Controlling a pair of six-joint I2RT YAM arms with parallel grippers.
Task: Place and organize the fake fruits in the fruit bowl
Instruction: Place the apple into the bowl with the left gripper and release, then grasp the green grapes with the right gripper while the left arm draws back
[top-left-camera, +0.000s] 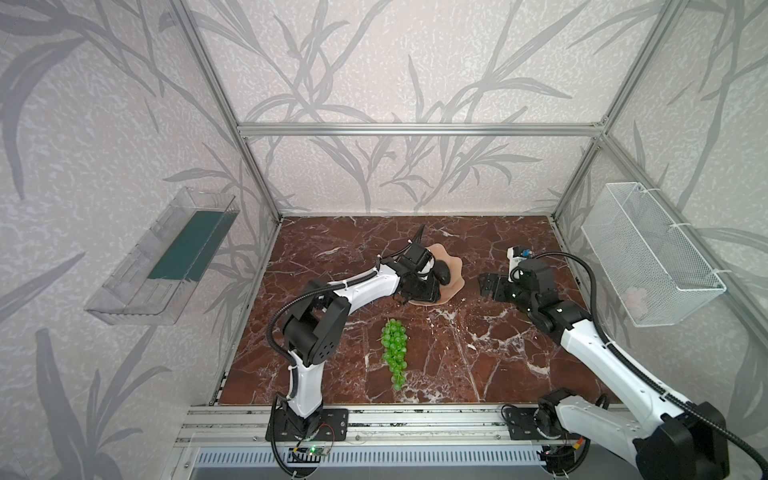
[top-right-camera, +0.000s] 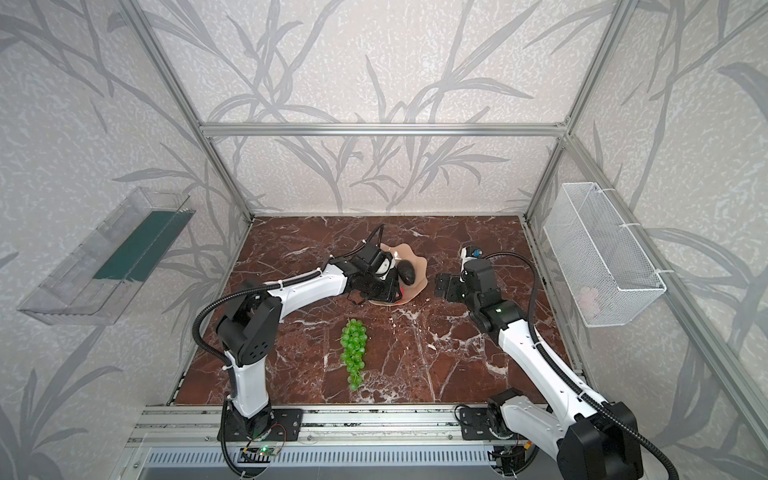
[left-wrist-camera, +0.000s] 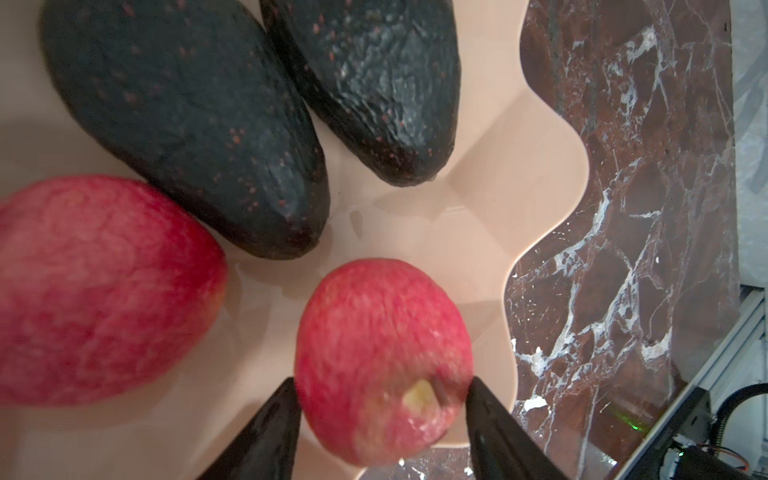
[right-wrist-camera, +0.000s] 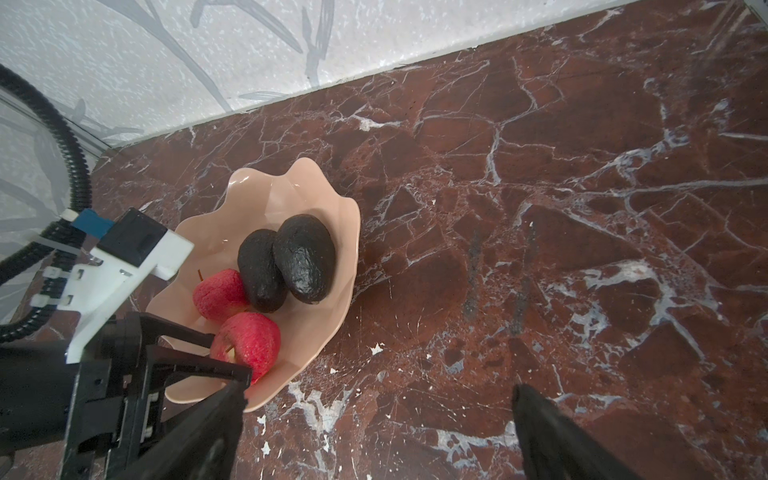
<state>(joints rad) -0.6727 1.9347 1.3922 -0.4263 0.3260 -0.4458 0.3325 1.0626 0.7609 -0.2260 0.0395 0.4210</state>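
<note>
Left hand (left-wrist-camera: 381, 380), jaws part-spread, flanked one apple (left-wrist-camera: 382, 328) in the fruit bowl (left-wrist-camera: 498, 166); right hand (right-wrist-camera: 378, 387), spread wide and empty, hovered above the surface (right-wrist-camera: 540, 208).

Two eyes overhead, one camera on each wrist.
The paired top cameras hung high at the near edge, side by side, looking down and toward the back wall (top-left-camera: 415, 174), taking in the whole table (top-left-camera: 457, 353). The camera on the left arm (top-left-camera: 365, 286) sat very close over the bowl (left-wrist-camera: 519, 249), whose inside filled its picture. The one on the right arm (top-left-camera: 615, 370) stood further back, looking slantwise across the table at that same bowl, which all four views shared.
</note>
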